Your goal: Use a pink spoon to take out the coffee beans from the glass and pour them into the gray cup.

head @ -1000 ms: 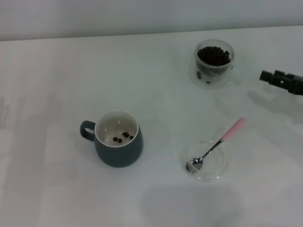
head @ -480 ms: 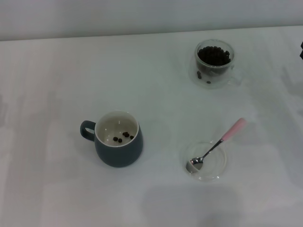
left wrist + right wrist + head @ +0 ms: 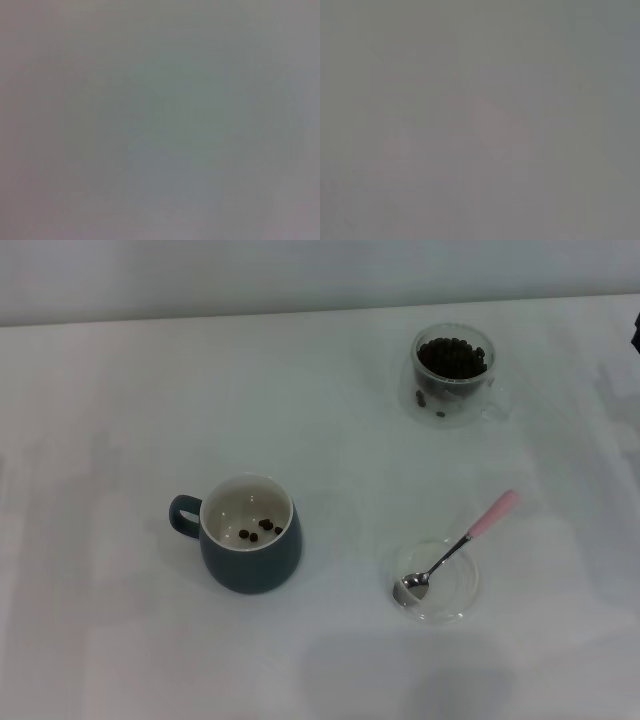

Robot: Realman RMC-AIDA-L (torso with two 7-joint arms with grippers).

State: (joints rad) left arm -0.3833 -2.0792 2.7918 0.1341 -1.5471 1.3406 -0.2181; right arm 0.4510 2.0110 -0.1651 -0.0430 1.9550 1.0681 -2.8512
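In the head view the pink spoon (image 3: 452,550) lies with its metal bowl in a shallow clear dish (image 3: 468,592) and its pink handle pointing to the far right. The glass (image 3: 418,392) stands at the far right, filled with coffee beans (image 3: 452,358). The gray cup (image 3: 250,568) stands left of centre, its handle to the left, with a few beans (image 3: 260,530) inside. Only a dark sliver of my right gripper (image 3: 637,332) shows at the right edge, right of the glass. My left gripper is out of view. Both wrist views show only plain grey.
The white table (image 3: 120,420) runs back to a pale wall at the far edge. Nothing else stands on it apart from the cup, the glass and the dish.
My right gripper has drawn back to the right, from beside the glass to almost out of the head view. The spoon, the glass and the cup have not moved.
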